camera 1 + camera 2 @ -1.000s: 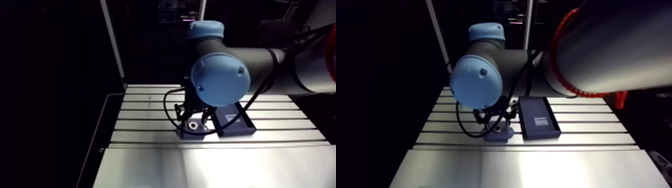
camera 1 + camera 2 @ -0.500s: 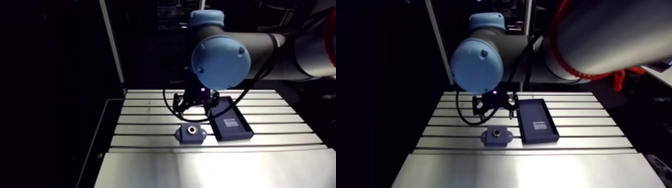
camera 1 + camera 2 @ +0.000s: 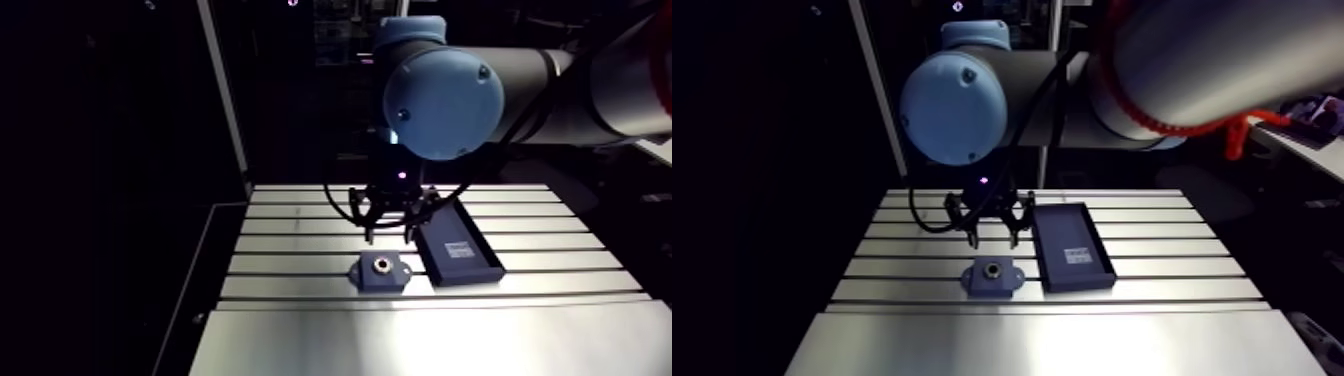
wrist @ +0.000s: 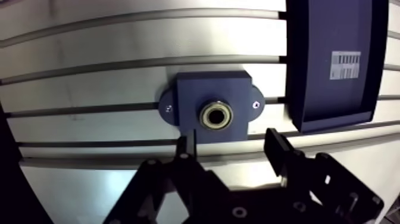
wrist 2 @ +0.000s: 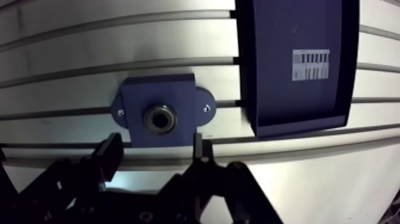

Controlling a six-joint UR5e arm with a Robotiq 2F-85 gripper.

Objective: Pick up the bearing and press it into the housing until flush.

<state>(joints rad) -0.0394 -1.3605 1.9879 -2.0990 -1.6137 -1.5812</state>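
Observation:
The dark blue housing (image 4: pixel 196 89) lies flat on the slotted table, just ahead of my fingertips in the wrist view. The metal bearing (image 4: pixel 216 115) sits in its round bore, its rim standing proud of the top face. My gripper (image 4: pixel 231 143) hangs above the near edge of the housing, open, with nothing between its fingers. In the arm view the gripper (image 3: pixel 390 228) is well above and a little behind the housing (image 3: pixel 381 270), not touching it.
A dark blue shallow tray (image 4: pixel 330 65) with a white barcode label lies right beside the housing, a small gap between them. It also shows in the arm view as the tray (image 3: pixel 458 248). The table's smooth front plate (image 3: pixel 420 340) lies in front of both.
Earlier the gripper was down at the housing; it has since lifted straight off, leaving the bearing in the bore. The arm view has shifted with the arm.

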